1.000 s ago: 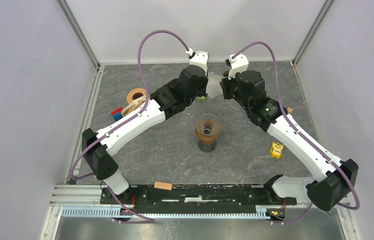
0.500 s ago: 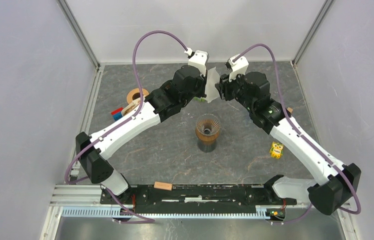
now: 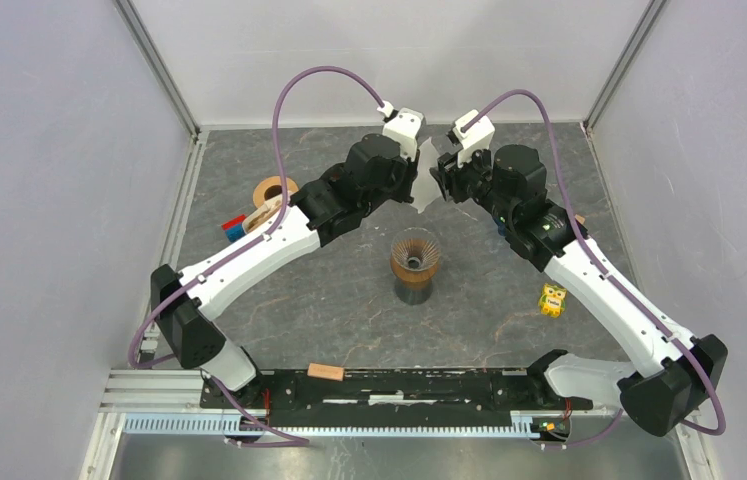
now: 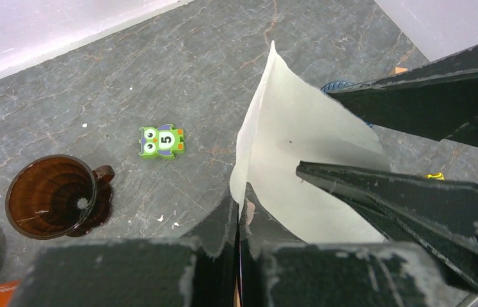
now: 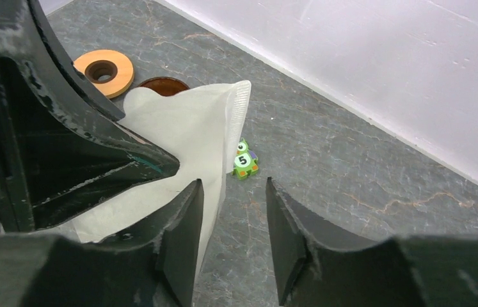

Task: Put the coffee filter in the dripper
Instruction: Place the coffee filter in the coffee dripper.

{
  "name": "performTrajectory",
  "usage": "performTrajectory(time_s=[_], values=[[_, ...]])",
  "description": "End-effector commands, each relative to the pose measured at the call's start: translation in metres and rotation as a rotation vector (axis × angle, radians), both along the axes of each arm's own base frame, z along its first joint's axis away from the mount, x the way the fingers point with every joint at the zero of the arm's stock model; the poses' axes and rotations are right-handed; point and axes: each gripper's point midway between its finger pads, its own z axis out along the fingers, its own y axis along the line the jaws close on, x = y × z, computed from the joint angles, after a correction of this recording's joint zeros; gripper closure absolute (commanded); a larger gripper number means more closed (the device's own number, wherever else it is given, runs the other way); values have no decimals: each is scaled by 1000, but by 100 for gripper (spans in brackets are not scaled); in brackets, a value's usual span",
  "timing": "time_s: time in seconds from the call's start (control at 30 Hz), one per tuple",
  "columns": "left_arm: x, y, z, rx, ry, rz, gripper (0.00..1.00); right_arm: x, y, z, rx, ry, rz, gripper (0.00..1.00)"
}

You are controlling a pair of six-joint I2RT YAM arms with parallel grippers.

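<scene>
The white paper coffee filter (image 4: 300, 147) hangs in the air at the back of the table, and my left gripper (image 4: 239, 208) is shut on its lower edge. My right gripper (image 5: 233, 185) is open. The filter's seamed edge (image 5: 223, 160) lies against its left finger, and the right finger stands apart from it. In the top view both grippers meet at the filter (image 3: 427, 182), left gripper (image 3: 416, 172) and right gripper (image 3: 445, 176). The brown dripper (image 3: 415, 255) stands upright on the table nearer the bases, also in the left wrist view (image 4: 54, 195). It holds nothing.
A green owl block (image 4: 161, 141) lies on the table under the filter. A wooden ring (image 3: 271, 190) and a blue-and-red block (image 3: 235, 228) sit at the left. A yellow toy (image 3: 551, 299) lies at the right. A small wooden block (image 3: 325, 372) rests on the front rail.
My right gripper has opened and let go of the filter, which is now held by the left gripper alone. Both wrists have shifted slightly.
</scene>
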Motion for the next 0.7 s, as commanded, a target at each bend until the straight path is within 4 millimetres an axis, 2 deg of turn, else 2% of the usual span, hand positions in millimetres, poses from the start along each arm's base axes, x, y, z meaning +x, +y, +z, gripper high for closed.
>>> performTrajectory(time_s=[0.0, 0.13, 0.4, 0.5, 0.67], values=[[-4, 8, 41, -34, -115, -17, 97, -1, -12, 20, 3, -70, -34, 55], [-2, 12, 47, -37, -133, 7, 97, -1, -18, 15, 7, -62, -47, 61], [-2, 14, 51, -40, -149, 7, 98, -2, -20, 7, 16, -45, -43, 61], [-5, 11, 50, -30, -154, -24, 98, -5, -17, 8, 23, -51, -6, 57], [-14, 5, 41, -5, -149, -102, 98, -16, -6, 20, 19, -95, 104, 42]])
